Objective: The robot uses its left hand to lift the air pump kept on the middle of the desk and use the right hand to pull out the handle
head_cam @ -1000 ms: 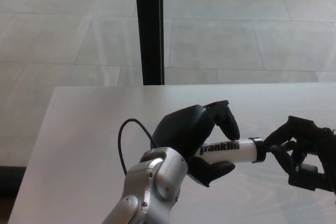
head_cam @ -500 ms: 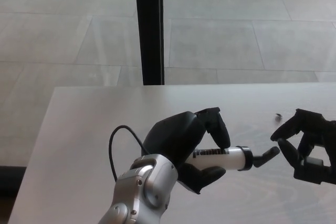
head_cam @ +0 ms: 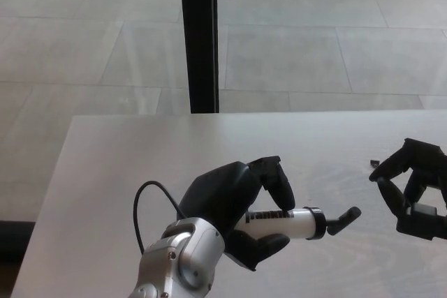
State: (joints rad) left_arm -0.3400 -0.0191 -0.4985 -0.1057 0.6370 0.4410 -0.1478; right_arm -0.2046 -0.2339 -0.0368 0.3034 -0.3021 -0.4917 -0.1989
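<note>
Two hands: both of the robot's black hands show in the head view, above a pale desk (head_cam: 105, 172)
Landmark: the air pump (head_cam: 290, 222) — a white tube with black lettering, a black collar at its right end and a short black handle (head_cam: 342, 219) jutting out past that collar
Pump position: held clear of the desk top, lying roughly level with its handle end tipped slightly upward and pointing to picture right
Left hand (head_cam: 234, 207): wrapped round the left part of the pump; fingers (head_cam: 278, 181) curl over the top of the tube, the thumb presses from beneath — closed and gripping the pump
Left wrist: a silver joint (head_cam: 185, 259) sits below and left of the pump, with a thin black cable (head_cam: 143, 204) looping up on its left
Right hand (head_cam: 415, 190): to the right of the pump's handle, apart from it; fingers curved and nearly closed, holding nothing
Gap: bare desk surface shows between the handle tip and the right hand
Small object: a tiny dark speck (head_cam: 374, 164) lies on the desk above and right of the handle, just beside the right hand's upper finger; too small to identify
Background: beyond the desk's far edge, above the pump, a pale tiled floor (head_cam: 314, 47) and a black vertical post (head_cam: 198, 36)
</note>
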